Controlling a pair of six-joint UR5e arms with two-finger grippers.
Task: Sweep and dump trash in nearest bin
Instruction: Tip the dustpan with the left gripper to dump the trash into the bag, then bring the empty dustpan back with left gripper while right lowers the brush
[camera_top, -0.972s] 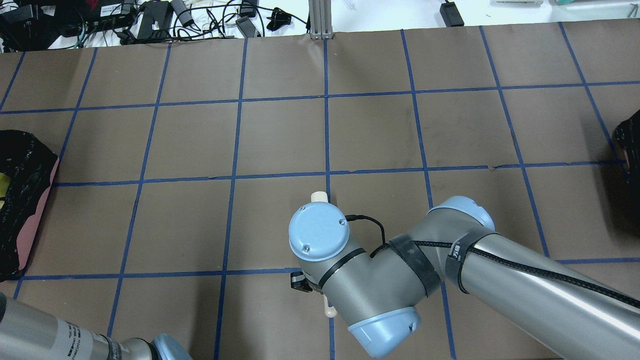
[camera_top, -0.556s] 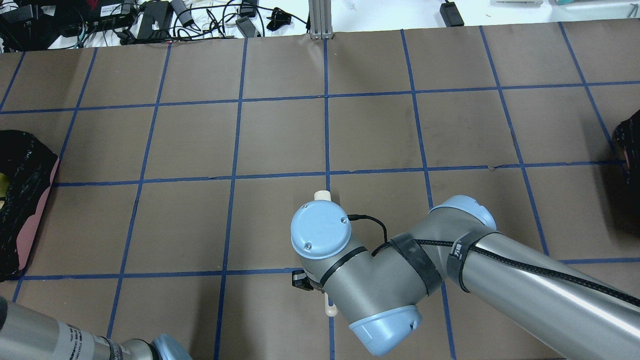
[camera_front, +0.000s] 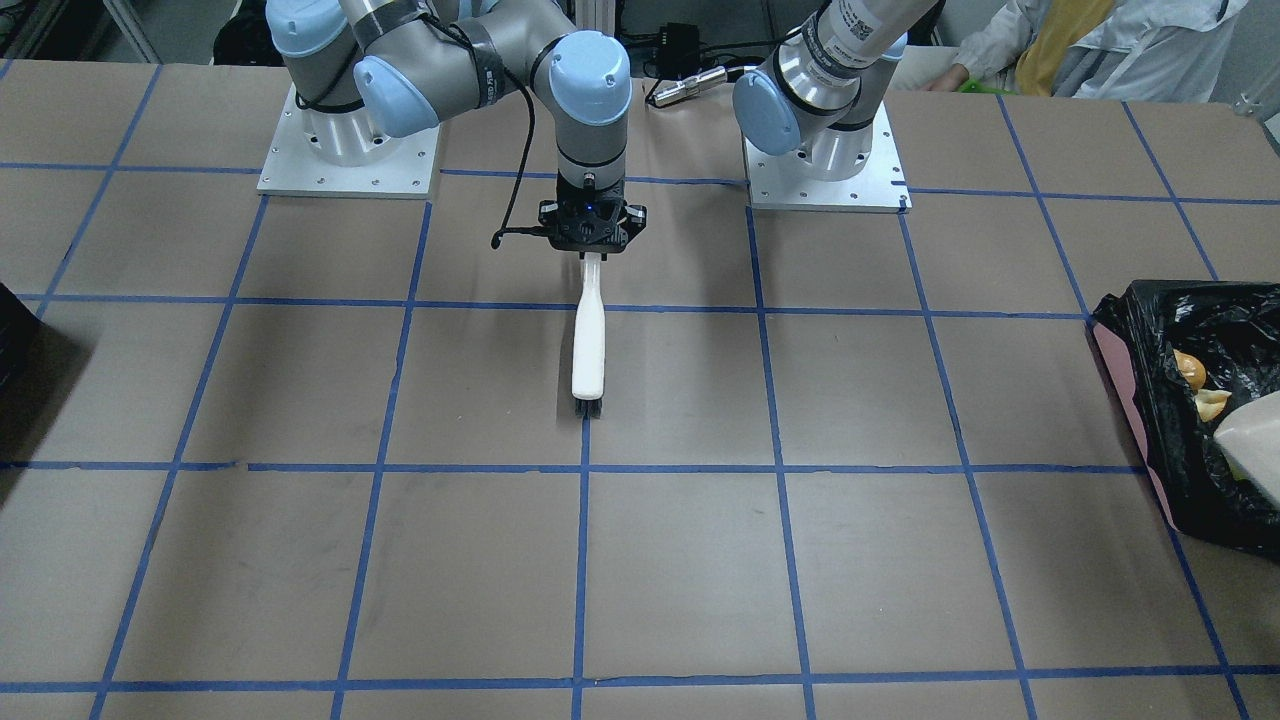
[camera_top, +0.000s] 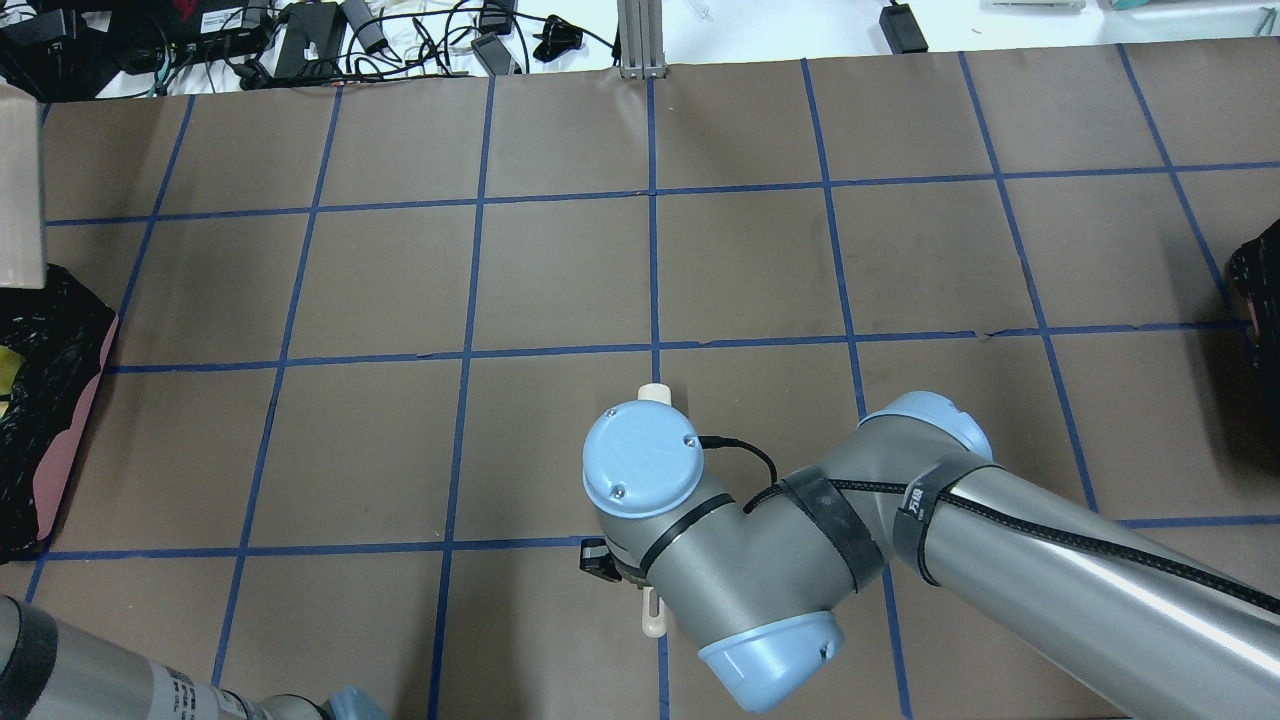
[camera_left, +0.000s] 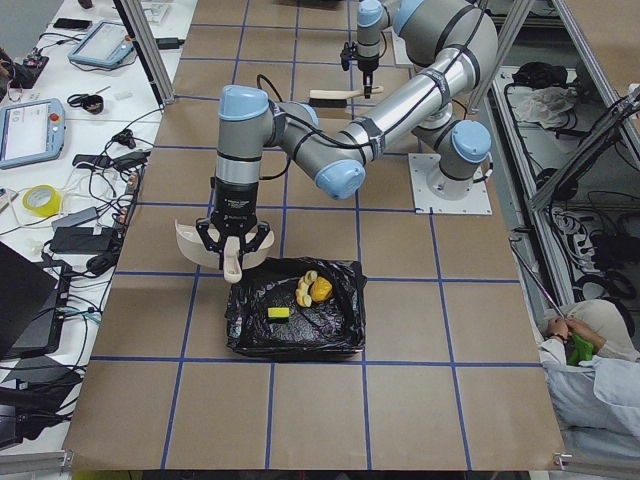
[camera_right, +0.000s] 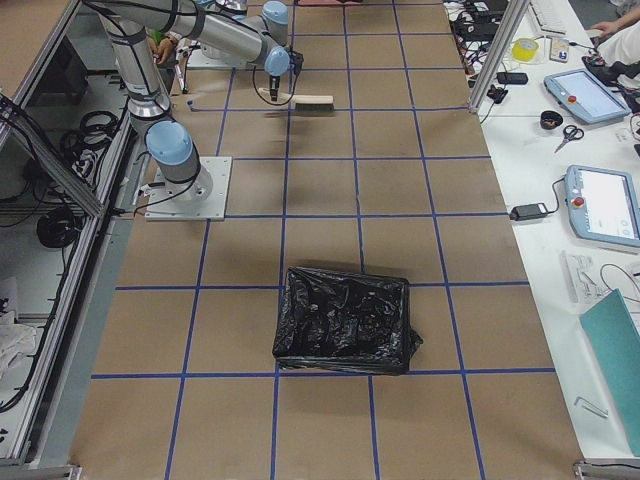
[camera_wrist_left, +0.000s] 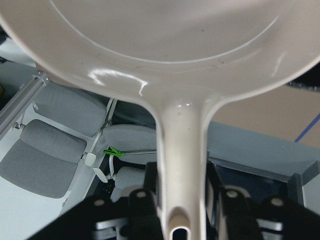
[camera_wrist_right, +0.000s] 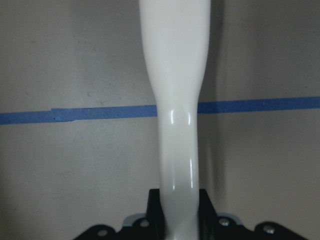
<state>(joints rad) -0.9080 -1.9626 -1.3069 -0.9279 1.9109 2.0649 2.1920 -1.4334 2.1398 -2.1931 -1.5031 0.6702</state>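
Nearest in the left side view, the bin (camera_left: 338, 335) sits on the counter (camera_left: 420, 420). The trash (camera_left: 321, 289) lies inside it, toward 12 o'clock of the black bag. At the bin's 10 o'clock corner hangs the left pincer (camera_left: 233, 243), clamped tight on the handle of the dustpan (camera_left: 190, 245). Far off toward 12 o'clock, the right pincer (camera_front: 592, 250) is clamped on the handle of the brush (camera_front: 588, 345). The dumping looks about done. To finish well, the left arm should likely tip the dustpan over the bag until nothing clings to it. Then it should lift straight away without snagging the crinkly bag, with the brush waiting well apart.
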